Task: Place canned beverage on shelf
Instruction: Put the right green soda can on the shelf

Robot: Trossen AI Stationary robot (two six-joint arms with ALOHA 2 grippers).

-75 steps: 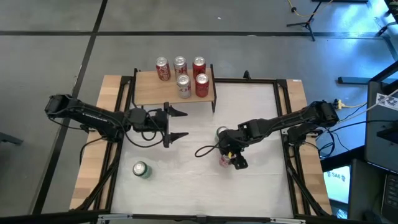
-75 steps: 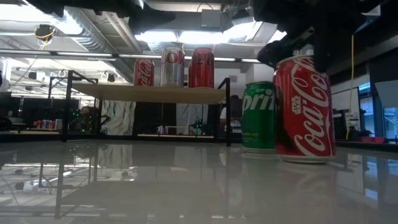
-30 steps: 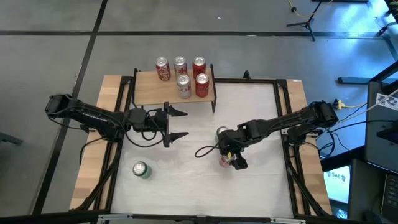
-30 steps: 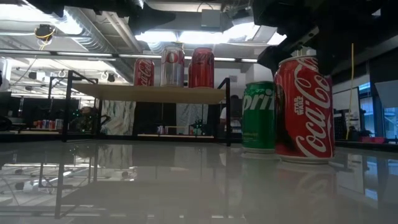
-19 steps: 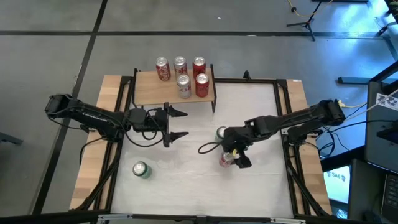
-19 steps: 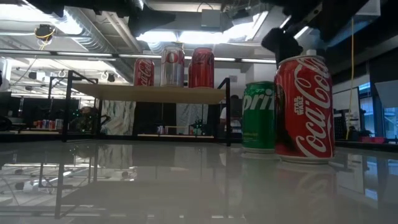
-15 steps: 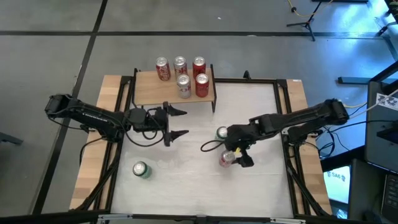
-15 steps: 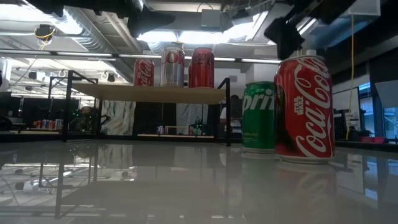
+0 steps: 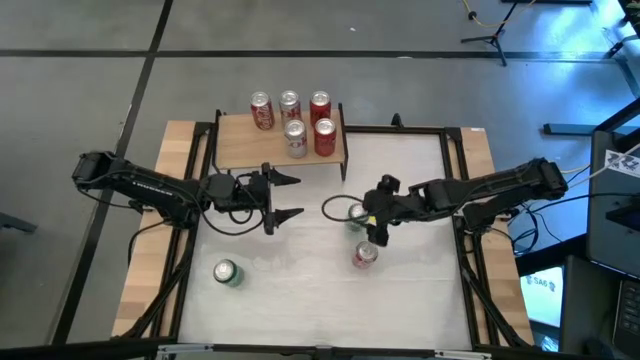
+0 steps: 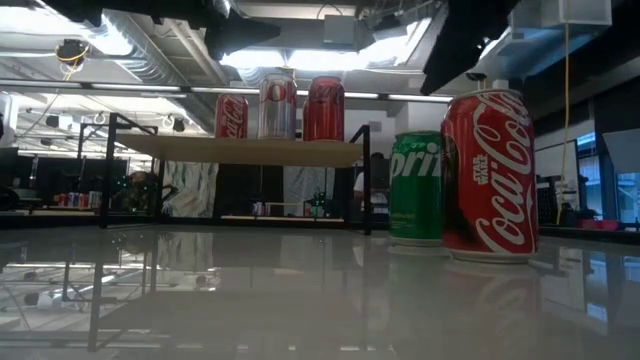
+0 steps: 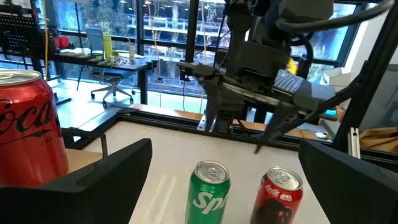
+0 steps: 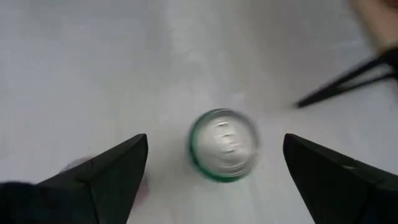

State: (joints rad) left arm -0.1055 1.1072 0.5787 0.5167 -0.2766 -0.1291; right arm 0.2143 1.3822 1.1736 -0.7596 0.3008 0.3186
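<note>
The shelf [image 9: 240,145], a light-wood board on black legs at the table's far left, carries several cans [image 9: 293,130]. A green can [image 9: 353,217] and a red can [image 9: 364,256] stand upright on the white table, right of middle; both also show in the left wrist view, green [image 11: 208,190] and red [image 11: 280,194]. My right gripper [image 9: 380,210] hangs open above the green can [image 12: 224,144], fingers pointing down on either side, clear of it. My left gripper [image 9: 292,198] is open and empty left of middle, pointing toward the table's right.
Another green can [image 9: 226,272] stands near the table's near left. A thin black cable loop [image 9: 335,208] hangs from my right arm. Wooden strips and black frame rails [image 9: 468,200] run along the table's left and right sides.
My right gripper has risen from around the red can's top and gone toward the table's far edge, until it hangs over the green can. The red can stays standing where it was.
</note>
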